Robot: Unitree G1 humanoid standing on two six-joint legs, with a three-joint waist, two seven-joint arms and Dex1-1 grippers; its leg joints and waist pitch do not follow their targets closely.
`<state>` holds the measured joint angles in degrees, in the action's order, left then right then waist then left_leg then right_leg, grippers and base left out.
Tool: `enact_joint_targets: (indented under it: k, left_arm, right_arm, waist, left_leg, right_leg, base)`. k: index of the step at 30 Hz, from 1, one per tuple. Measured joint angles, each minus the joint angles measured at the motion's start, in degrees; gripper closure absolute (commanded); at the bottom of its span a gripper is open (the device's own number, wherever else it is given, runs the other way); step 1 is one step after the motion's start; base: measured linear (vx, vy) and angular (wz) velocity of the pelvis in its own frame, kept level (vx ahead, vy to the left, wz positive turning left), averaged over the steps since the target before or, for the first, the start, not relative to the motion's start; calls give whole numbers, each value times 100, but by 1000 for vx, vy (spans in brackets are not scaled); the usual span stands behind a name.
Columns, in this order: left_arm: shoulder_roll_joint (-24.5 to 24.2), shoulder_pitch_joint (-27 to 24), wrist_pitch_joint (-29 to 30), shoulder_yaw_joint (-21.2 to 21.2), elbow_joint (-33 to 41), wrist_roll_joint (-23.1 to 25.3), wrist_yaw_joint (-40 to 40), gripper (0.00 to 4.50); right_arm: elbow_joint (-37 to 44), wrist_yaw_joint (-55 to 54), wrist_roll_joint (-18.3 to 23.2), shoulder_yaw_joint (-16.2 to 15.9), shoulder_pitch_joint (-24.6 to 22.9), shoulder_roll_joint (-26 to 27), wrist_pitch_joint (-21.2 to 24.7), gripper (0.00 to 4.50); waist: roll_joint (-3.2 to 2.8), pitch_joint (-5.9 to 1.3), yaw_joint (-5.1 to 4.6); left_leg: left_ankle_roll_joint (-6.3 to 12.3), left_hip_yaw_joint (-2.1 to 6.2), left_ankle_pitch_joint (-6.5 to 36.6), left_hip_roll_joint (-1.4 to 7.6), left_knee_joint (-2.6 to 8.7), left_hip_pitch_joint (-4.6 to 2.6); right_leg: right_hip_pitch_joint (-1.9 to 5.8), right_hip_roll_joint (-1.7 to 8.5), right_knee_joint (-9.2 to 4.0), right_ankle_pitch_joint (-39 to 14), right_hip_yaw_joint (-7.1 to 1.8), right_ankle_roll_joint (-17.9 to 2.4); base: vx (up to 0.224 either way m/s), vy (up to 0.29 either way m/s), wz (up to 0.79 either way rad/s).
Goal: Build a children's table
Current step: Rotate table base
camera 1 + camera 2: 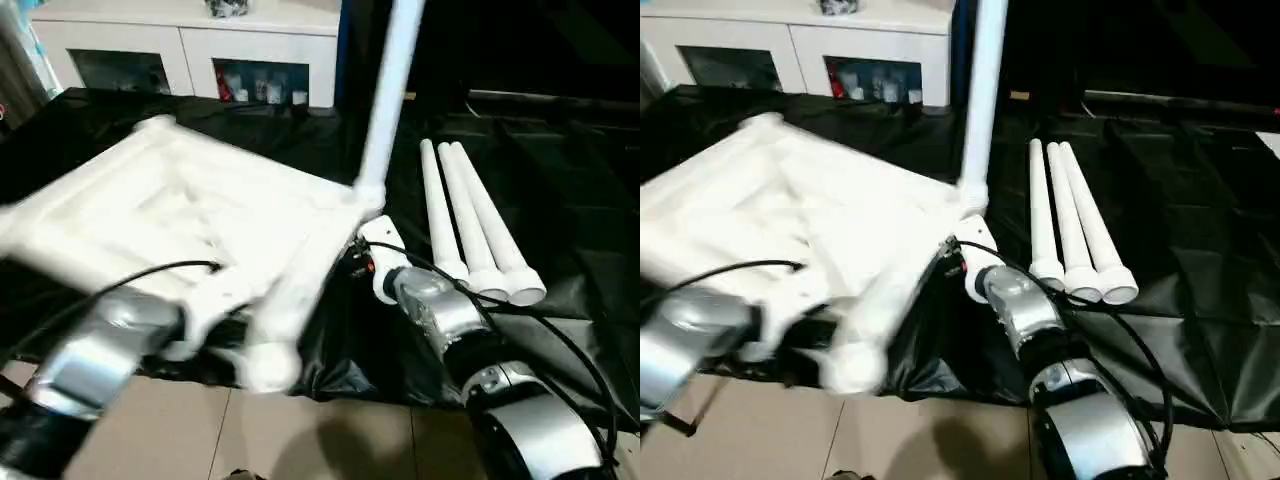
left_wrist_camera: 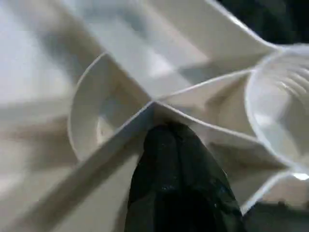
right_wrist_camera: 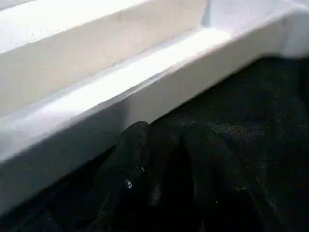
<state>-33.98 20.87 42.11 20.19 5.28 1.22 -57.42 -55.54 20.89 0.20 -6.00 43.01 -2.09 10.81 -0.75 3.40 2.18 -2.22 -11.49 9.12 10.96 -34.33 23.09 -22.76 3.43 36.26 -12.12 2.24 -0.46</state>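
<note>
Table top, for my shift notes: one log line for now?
table top: underside up | fitted leg: upright | loose legs: three | left claw: shut on rib

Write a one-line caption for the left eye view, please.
Upturned table top with one leg standing in a corner socket, three spare legs lying beside it on black sheeting.

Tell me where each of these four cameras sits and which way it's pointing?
Left eye view: on the head, looking down at the upside-down tabletop, one fitted leg and three loose legs, over both silver forearms.
Right eye view: beside it; same scene, slightly shifted.
Left wrist view: on the left wrist, looking along the shut left gripper at the tabletop's ribs.
Right wrist view: on the right wrist, looking along the right gripper at the tabletop's rim.
All four share the tabletop.
</note>
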Motion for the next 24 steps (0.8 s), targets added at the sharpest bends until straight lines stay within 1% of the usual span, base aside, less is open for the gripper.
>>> enact_joint_targets:
  k: [1,2,3,6,7,8,11,14,16,18,21,22,24]
  left_arm:
    - [140,75,-93,15,-124,41,90,450]
    - [293,201,-230,59,-346,104,213,450]
    - [370,258,-326,73,-470,144,303,450]
    - [879,725,-1012,101,-1476,329,939,450]
    - [934,825,-1143,93,-1659,399,1125,450]
    - [977,978,-1324,83,-1928,469,1356,450]
    - [1038,1328,-1868,75,-2687,684,1885,450]
    - [1041,1444,-2237,3,-3149,808,2187,450]
    - [1054,1456,-2396,-38,-3277,814,2238,450]
    - [1153,1455,-2538,-163,-3305,726,2221,450]
    - [1274,1307,-2720,-417,-2916,412,2121,450]
    - [1319,1251,-2734,-490,-2766,298,2119,450]
    - [1431,1156,-2704,-635,-2485,60,2107,409]
  right_arm:
    - [-57,-26,-1,1,14,19,-40,342]
    - [-110,-52,-2,3,29,31,-101,347]
    - [-132,-59,-5,3,45,38,-128,365]
    - [-107,-145,-68,-9,44,-5,-165,376]
    - [-71,-157,-82,-13,44,-3,-179,397]
    - [18,-165,-98,-13,20,-52,-188,407]
    - [555,-197,-110,1,-122,-313,-159,407]
    - [1057,-359,-104,155,-264,-482,-20,407]
    - [1245,-467,-102,240,-313,-523,110,407]
    - [1605,-588,-51,385,-417,-539,317,407]
    - [2170,-610,212,681,-541,-540,697,407]
    - [2404,-623,264,729,-596,-558,802,392]
    - [2757,-708,272,793,-674,-606,1003,370]
  waist:
    - [-1,0,-2]
    - [-1,0,-7]
    - [-1,1,-25]
    - [-20,9,-11]
    - [-22,11,-16]
    - [-27,12,-19]
    - [-46,23,-27]
    - [-60,16,-35]
    - [-66,20,-30]
    - [-69,22,-18]
    - [-74,24,2]
    - [-74,23,9]
    - [-74,22,20]
  left_leg:
    - [0,0,0,-1,0,0]
    - [-4,0,-3,0,0,1]
    - [-8,1,-5,0,-1,1]
    - [-11,8,-9,0,-3,6]
    - [-11,8,-9,0,-3,5]
    - [-11,9,-9,0,-3,4]
    - [-11,9,-9,-1,-4,3]
    - [-11,12,-9,0,-4,1]
    - [-11,12,-9,0,-4,3]
    - [-11,12,-9,0,-4,7]
    - [-9,10,-8,0,-5,8]
    - [-9,11,-8,0,-5,7]
    - [-10,10,-9,0,-5,4]
  right_leg:
    - [0,0,0,1,-1,1]
    - [-1,-1,1,3,0,1]
    - [-3,-2,2,4,-1,2]
    - [-3,-3,1,14,5,7]
    - [-3,-3,1,17,4,9]
    - [-3,-3,1,18,4,9]
    - [-3,-3,-1,23,1,10]
    - [-3,-7,-2,23,2,11]
    - [-5,-7,-4,22,1,11]
    - [-5,-7,-8,22,1,11]
    - [-4,-6,-11,23,1,10]
    - [-3,-6,-11,23,1,10]
    - [-1,-6,-9,23,1,10]
  base:
    - [0,0,0]
    - [0,0,0]
    - [0,0,0]
    - [0,0,0]
    - [0,0,0]
    - [0,0,0]
    - [0,0,0]
    - [0,0,0]
    - [0,0,0]
    - [0,0,0]
    - [0,0,0]
    - [0,0,0]
    - [0,0,0]
